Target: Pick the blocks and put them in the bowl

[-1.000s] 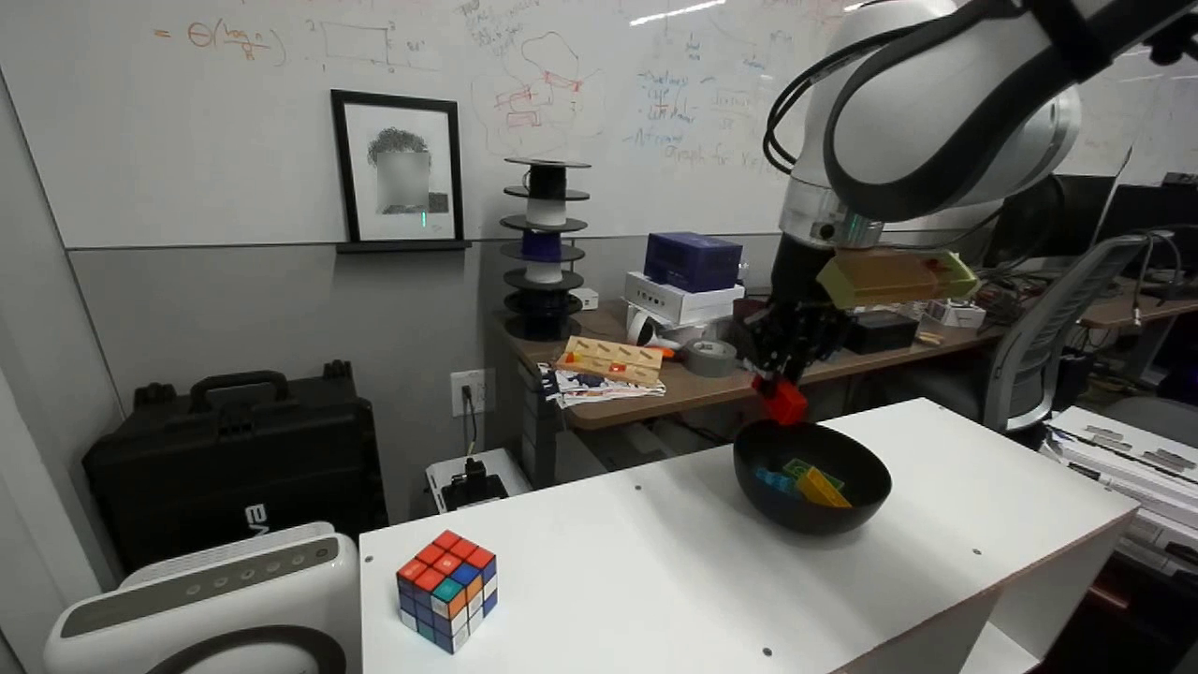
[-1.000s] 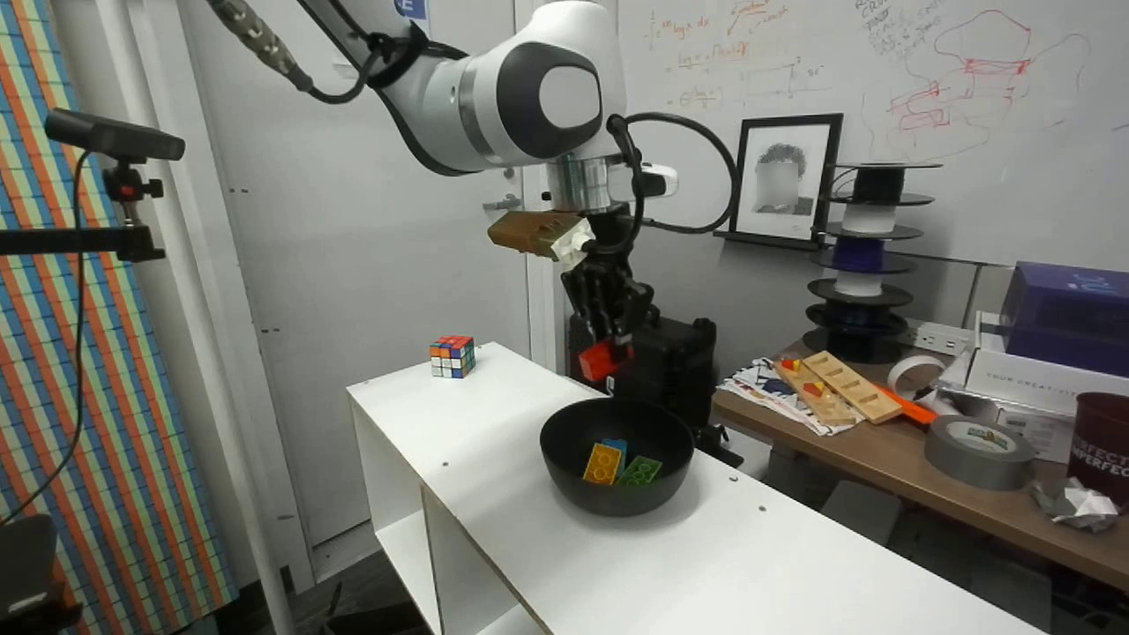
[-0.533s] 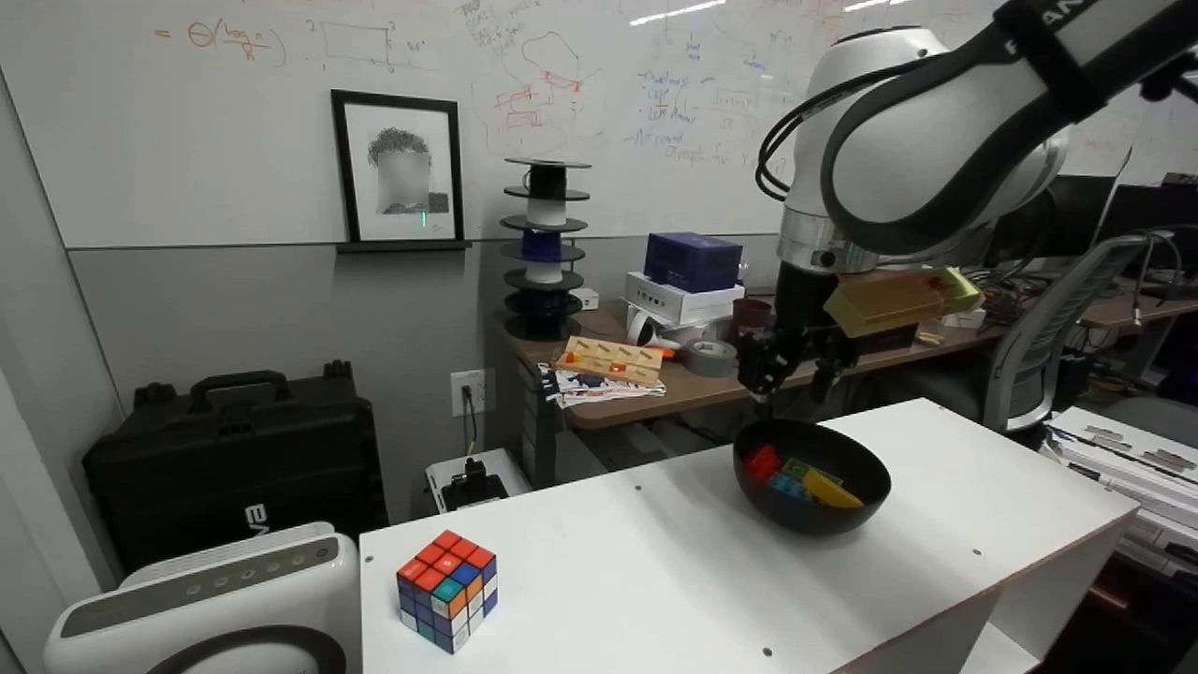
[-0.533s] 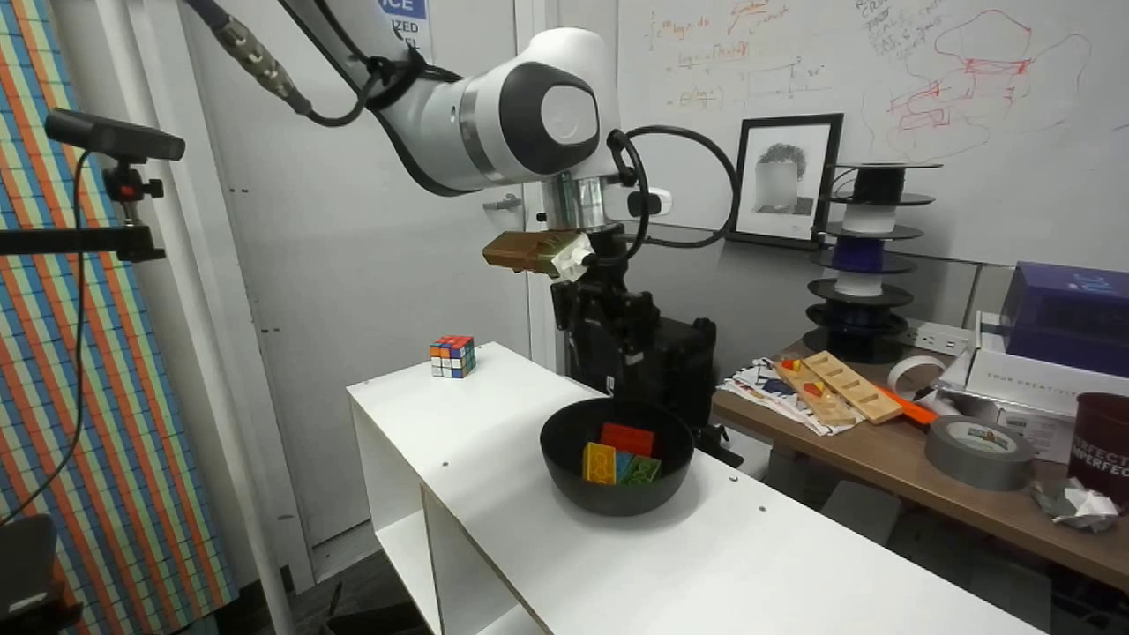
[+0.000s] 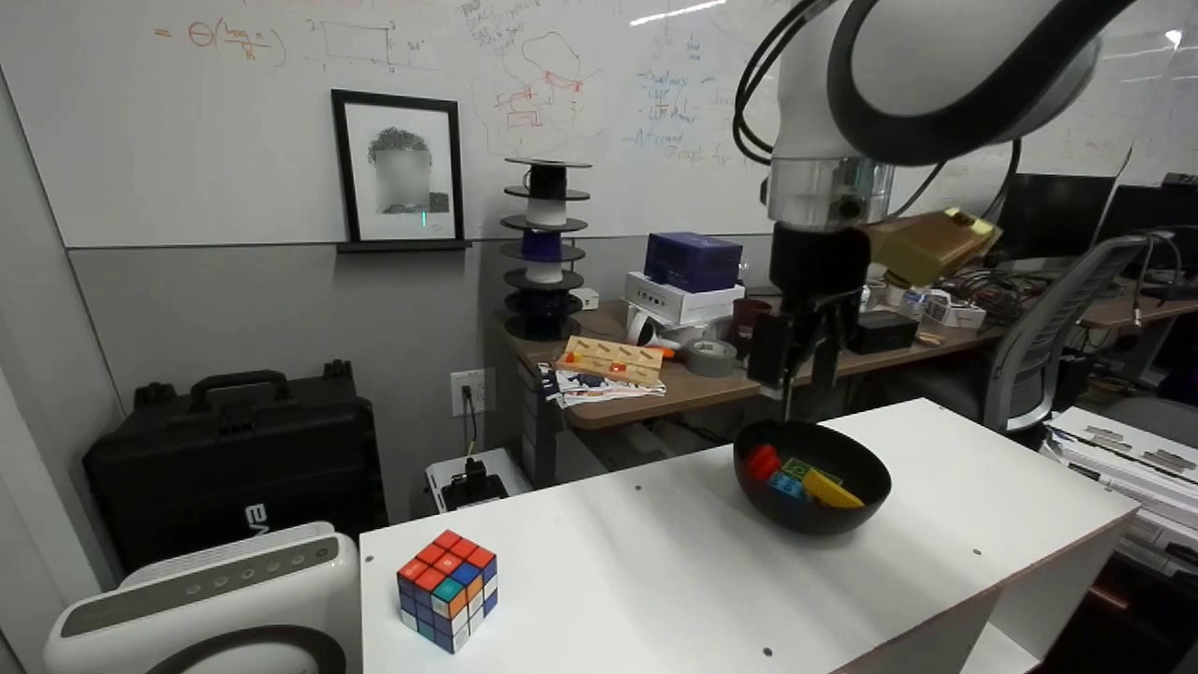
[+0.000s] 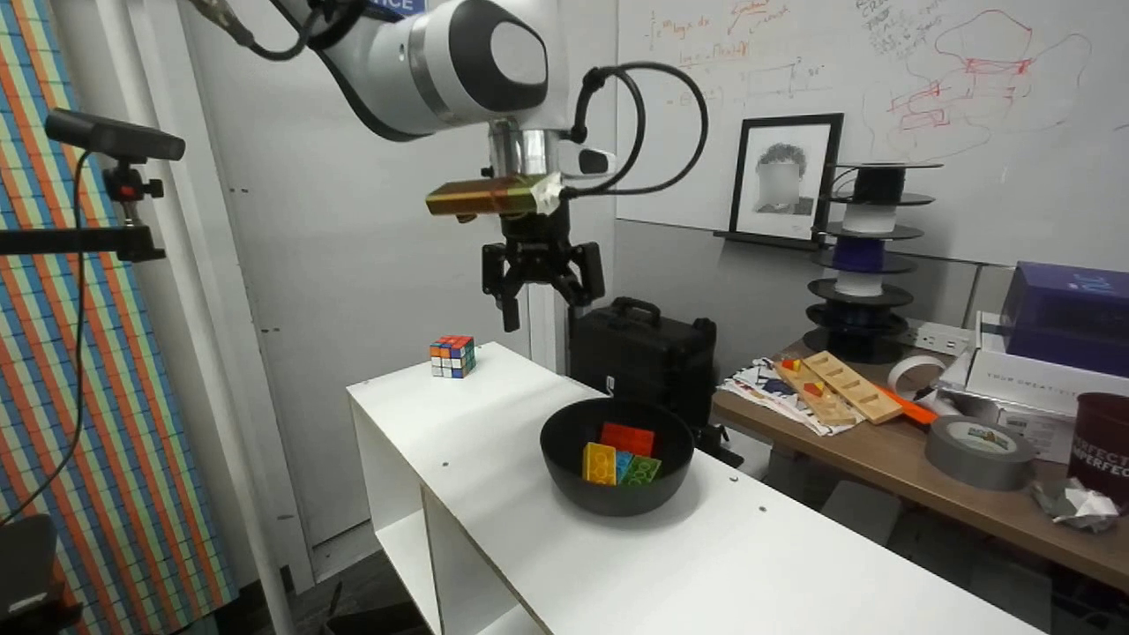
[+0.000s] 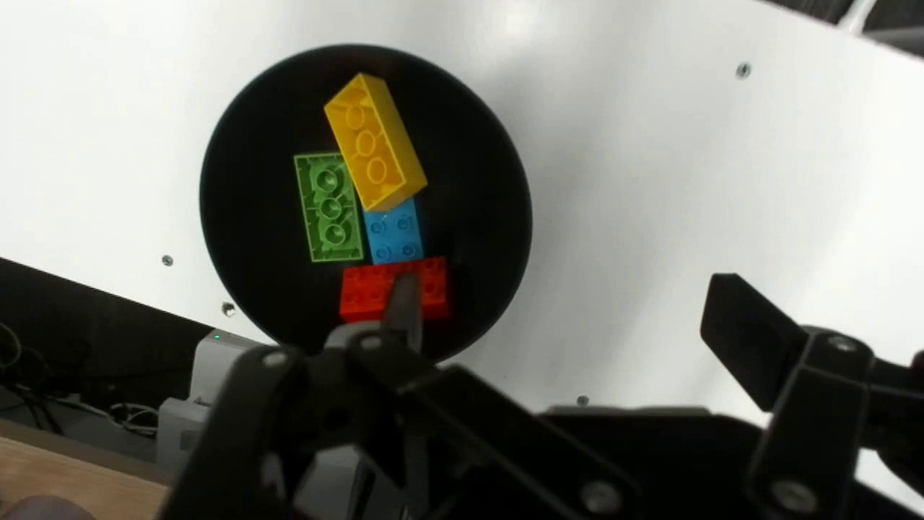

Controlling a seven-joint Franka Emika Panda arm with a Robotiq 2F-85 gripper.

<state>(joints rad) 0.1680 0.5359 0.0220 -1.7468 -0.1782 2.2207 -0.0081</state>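
Four rectangular plastic blocks (image 6: 600, 464) lie inside a wide, round black bowl (image 7: 469, 180) on a white tabletop (image 7: 621, 180). In an exterior view the jointed black pincer (image 6: 543, 315), its fingers spread wide apart, hangs at mid-frame, apart from the bowl. In the wrist view the bowl occupies the upper left of the frame: the yellow block (image 7: 379, 144) uppermost, overlapping the blue block (image 7: 393, 235); the green block (image 7: 330, 207), hollow side showing, at their left; the red block (image 7: 363, 290) lowest, partly hidden by one pincer finger. Lower left in an exterior view, a multicoloured puzzle cube (image 5: 447, 590) rests on the tabletop.
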